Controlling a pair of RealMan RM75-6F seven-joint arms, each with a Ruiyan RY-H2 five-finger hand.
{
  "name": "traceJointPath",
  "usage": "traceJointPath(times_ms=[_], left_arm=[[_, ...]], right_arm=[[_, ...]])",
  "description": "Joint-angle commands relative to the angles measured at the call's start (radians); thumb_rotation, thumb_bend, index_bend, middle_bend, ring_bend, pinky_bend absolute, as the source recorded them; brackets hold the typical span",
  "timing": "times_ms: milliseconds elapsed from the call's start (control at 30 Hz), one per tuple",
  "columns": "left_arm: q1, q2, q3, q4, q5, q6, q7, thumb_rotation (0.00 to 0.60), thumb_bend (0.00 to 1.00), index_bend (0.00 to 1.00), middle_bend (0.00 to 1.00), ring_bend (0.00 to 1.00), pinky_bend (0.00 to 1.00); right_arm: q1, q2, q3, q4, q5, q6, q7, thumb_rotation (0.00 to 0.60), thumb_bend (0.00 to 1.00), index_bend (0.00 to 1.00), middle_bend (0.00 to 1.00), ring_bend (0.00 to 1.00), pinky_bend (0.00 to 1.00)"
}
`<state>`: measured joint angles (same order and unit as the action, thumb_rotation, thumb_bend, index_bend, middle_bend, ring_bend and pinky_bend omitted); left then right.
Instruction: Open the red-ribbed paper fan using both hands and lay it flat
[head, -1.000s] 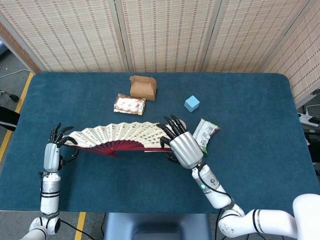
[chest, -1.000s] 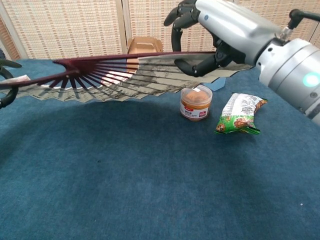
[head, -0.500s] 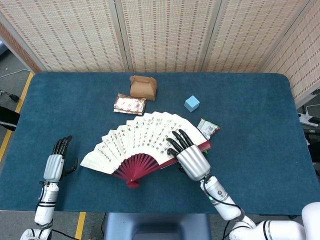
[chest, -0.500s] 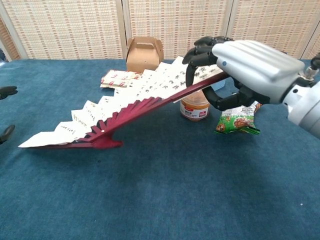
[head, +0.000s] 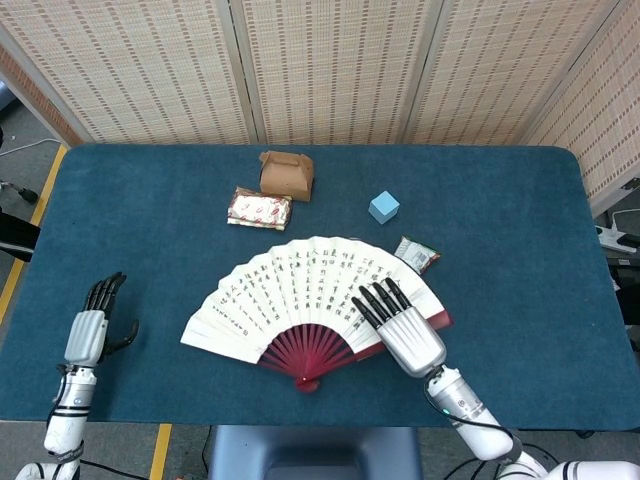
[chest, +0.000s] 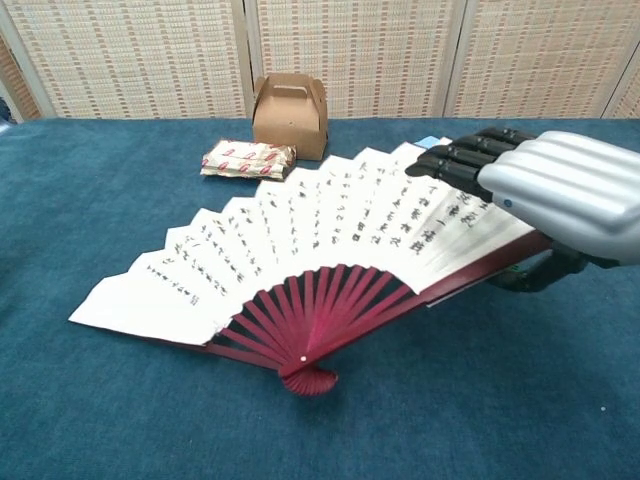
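Note:
The red-ribbed paper fan (head: 300, 295) is spread wide open, white leaf up, red ribs meeting at the pivot near the front edge. In the chest view the fan (chest: 300, 240) rests on the table along its left side and pivot, while its right end sits slightly raised. My right hand (head: 405, 325) holds that right end: the fingers lie flat over the leaf and the thumb curls under the red outer rib (chest: 500, 265). My left hand (head: 88, 330) hovers open near the table's front left corner, well apart from the fan, and is absent from the chest view.
A brown carton (head: 287, 174) and a red-and-white packet (head: 259, 209) lie behind the fan. A blue cube (head: 383, 207) sits at back right. A green snack bag (head: 415, 253) peeks out from behind the fan's right edge.
The fan has tipped down from a steep tilt to lie nearly flat and has shifted toward the front. My right hand lowered with it. My left hand drew back to the left.

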<state>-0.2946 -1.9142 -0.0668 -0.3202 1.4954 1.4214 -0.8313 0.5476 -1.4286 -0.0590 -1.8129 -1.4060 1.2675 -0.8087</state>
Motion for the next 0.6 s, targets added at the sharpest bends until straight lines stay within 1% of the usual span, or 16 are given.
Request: traceJointPath(times_ms=[33, 167, 233, 267, 300, 333, 367, 400, 467, 500, 533, 600], left_arm=[[0.007, 0.025, -0.004, -0.044, -0.001, 0.025, -0.034, 0.600, 0.42, 0.00, 0.00, 0.00, 0.00], [0.013, 0.051, -0.006, -0.095, -0.004, 0.028, -0.068, 0.600, 0.42, 0.00, 0.00, 0.00, 0.00], [0.018, 0.072, -0.003, -0.133, -0.002, 0.025, -0.092, 0.600, 0.42, 0.00, 0.00, 0.00, 0.00], [0.026, 0.108, 0.014, -0.191, 0.011, 0.018, -0.141, 0.600, 0.43, 0.00, 0.00, 0.00, 0.00], [0.031, 0.154, 0.032, -0.256, 0.025, 0.010, -0.153, 0.600, 0.43, 0.00, 0.00, 0.00, 0.00], [0.033, 0.187, 0.040, -0.310, 0.031, 0.005, -0.154, 0.600, 0.44, 0.00, 0.00, 0.00, 0.00], [0.035, 0.230, 0.047, -0.386, 0.035, -0.003, -0.147, 0.600, 0.44, 0.00, 0.00, 0.00, 0.00], [0.036, 0.261, 0.049, -0.444, 0.035, -0.007, -0.138, 0.600, 0.44, 0.00, 0.00, 0.00, 0.00], [0.040, 0.319, 0.048, -0.560, 0.033, -0.006, -0.107, 0.600, 0.44, 0.00, 0.00, 0.00, 0.00], [0.042, 0.336, 0.046, -0.593, 0.032, -0.002, -0.084, 0.600, 0.44, 0.00, 0.00, 0.00, 0.00], [0.045, 0.348, 0.044, -0.618, 0.031, 0.003, -0.061, 0.600, 0.44, 0.00, 0.00, 0.00, 0.00], [0.054, 0.371, 0.043, -0.661, 0.027, 0.011, -0.024, 0.600, 0.44, 0.00, 0.00, 0.00, 0.00]], right_arm=[[-0.032, 0.075, -0.036, -0.072, 0.010, 0.008, -0.100, 0.600, 0.10, 0.00, 0.00, 0.00, 0.00], [-0.047, 0.114, -0.049, -0.099, 0.017, 0.011, -0.135, 0.600, 0.08, 0.00, 0.00, 0.00, 0.00], [-0.054, 0.142, -0.061, -0.112, 0.046, -0.003, -0.159, 0.600, 0.08, 0.00, 0.00, 0.00, 0.00], [-0.060, 0.179, -0.077, -0.131, 0.116, -0.037, -0.163, 0.600, 0.08, 0.00, 0.00, 0.00, 0.00], [-0.050, 0.214, -0.079, -0.164, 0.172, -0.079, -0.154, 0.600, 0.08, 0.00, 0.00, 0.00, 0.00], [-0.039, 0.237, -0.080, -0.189, 0.221, -0.121, -0.133, 0.600, 0.07, 0.00, 0.00, 0.00, 0.00], [-0.017, 0.265, -0.076, -0.208, 0.277, -0.183, -0.098, 0.600, 0.07, 0.00, 0.00, 0.00, 0.00], [0.001, 0.278, -0.070, -0.201, 0.311, -0.218, -0.090, 0.600, 0.07, 0.00, 0.00, 0.00, 0.00], [0.029, 0.277, -0.064, -0.164, 0.351, -0.240, -0.130, 0.600, 0.06, 0.00, 0.00, 0.00, 0.00], [0.031, 0.270, -0.063, -0.155, 0.356, -0.233, -0.145, 0.600, 0.06, 0.00, 0.00, 0.00, 0.00], [0.028, 0.266, -0.060, -0.156, 0.360, -0.223, -0.142, 0.600, 0.06, 0.00, 0.00, 0.00, 0.00], [0.011, 0.281, -0.048, -0.182, 0.344, -0.199, -0.082, 0.600, 0.05, 0.00, 0.00, 0.00, 0.00]])
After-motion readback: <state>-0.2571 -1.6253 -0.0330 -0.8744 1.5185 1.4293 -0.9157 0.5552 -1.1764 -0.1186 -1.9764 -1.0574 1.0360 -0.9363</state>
